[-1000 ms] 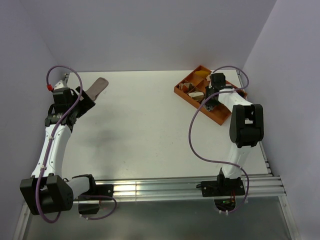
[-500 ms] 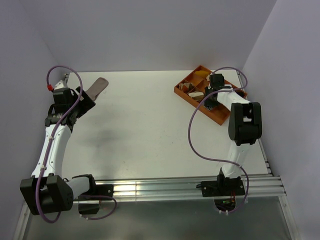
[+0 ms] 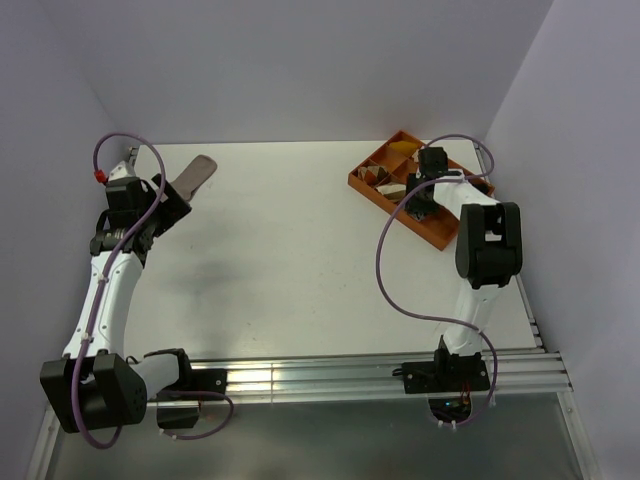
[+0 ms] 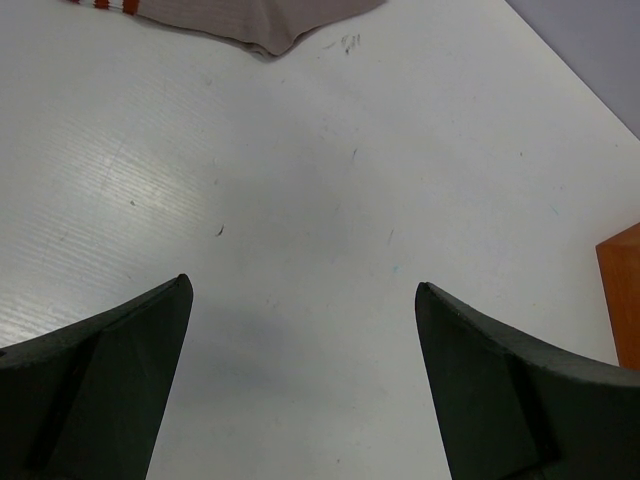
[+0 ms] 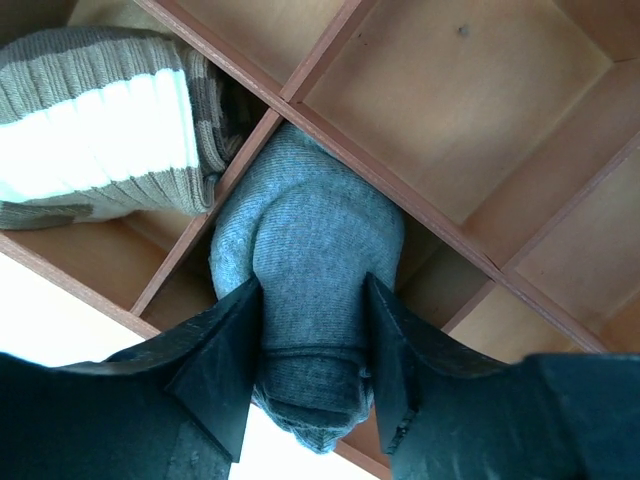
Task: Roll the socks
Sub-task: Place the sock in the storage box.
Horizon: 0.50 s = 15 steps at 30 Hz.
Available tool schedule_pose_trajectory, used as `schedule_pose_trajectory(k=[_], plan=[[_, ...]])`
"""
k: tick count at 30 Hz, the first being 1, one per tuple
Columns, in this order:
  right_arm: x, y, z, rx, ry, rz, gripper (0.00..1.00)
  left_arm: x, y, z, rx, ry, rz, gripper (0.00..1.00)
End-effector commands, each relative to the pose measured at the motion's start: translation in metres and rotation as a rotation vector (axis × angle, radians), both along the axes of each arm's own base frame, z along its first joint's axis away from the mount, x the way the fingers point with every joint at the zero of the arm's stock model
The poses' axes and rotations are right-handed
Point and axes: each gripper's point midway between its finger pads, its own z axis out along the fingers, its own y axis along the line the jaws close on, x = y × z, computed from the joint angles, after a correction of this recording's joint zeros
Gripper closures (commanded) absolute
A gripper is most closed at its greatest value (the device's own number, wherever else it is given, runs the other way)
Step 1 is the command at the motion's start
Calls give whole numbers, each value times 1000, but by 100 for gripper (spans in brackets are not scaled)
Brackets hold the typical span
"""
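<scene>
Snugly, right hand (image 5: pixel 311 286) grips rounded knit grey sock (image 5: pixel 312 225), left hand (image 4: pixel 302 286) spread wide.

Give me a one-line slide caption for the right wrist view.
Right gripper clamps a rolled grey sock over the orange tray dividers, beside a brown-and-white striped bundle.

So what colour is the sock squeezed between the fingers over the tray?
Blue-grey. The sock shows best in the right wrist view.
</scene>
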Motion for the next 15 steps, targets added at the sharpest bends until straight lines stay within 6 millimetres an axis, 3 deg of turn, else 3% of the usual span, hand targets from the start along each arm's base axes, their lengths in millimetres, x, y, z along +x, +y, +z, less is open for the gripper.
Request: schedule_pose_trajectory(k=[1, 7, 15], plan=[[-16, -2, 11, 10, 31, -19, 47, 2, -1, 16, 9, -65, -18, 2], [-8, -3, 42, 13, -36, -27, 47, 1, -2, 16, 6, -67, -22, 2], [-5, -1, 52, 22, -71, -24, 44, 2, -3, 16, 6, -71, -25, 2]])
